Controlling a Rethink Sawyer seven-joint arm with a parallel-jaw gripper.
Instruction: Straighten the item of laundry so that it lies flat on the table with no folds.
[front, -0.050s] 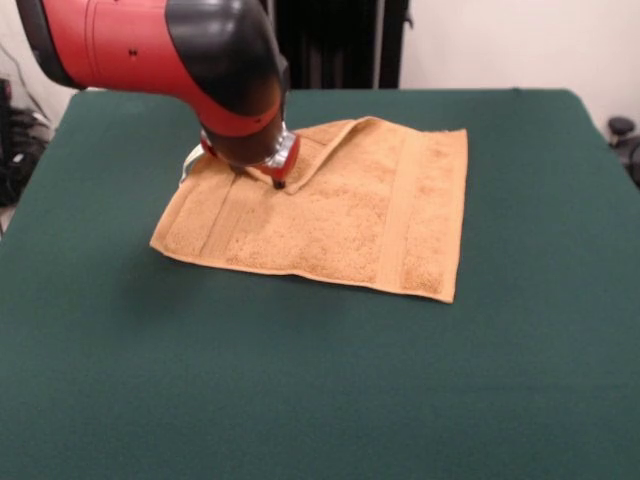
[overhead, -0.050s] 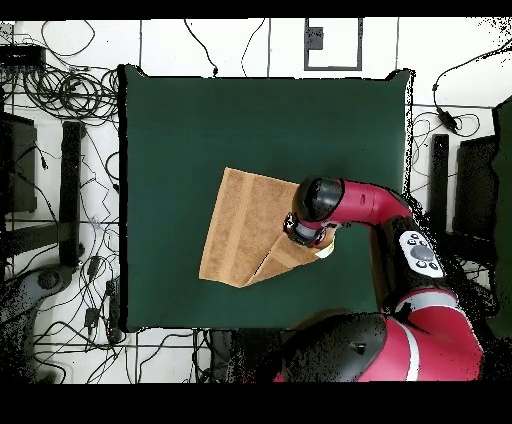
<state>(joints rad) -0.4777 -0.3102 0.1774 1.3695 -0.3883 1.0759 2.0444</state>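
dark green felt of the table (front, -0.050s: 320, 400) spreads wide; near its middle lies the orange-tan terry towel (front, -0.050s: 340, 215), roughly square, band-striped. at the towel's far edge a flap is folded over, where my gripper (front, -0.050s: 278, 182) presses down; whether it grips, i cannot tell.

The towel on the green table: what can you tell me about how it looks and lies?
The towel is orange-tan terry, roughly square, with woven band stripes near its edges. It lies mostly flat on the green table, but the far corner under the gripper is folded over onto it. The gripper's tip touches the cloth at that fold.
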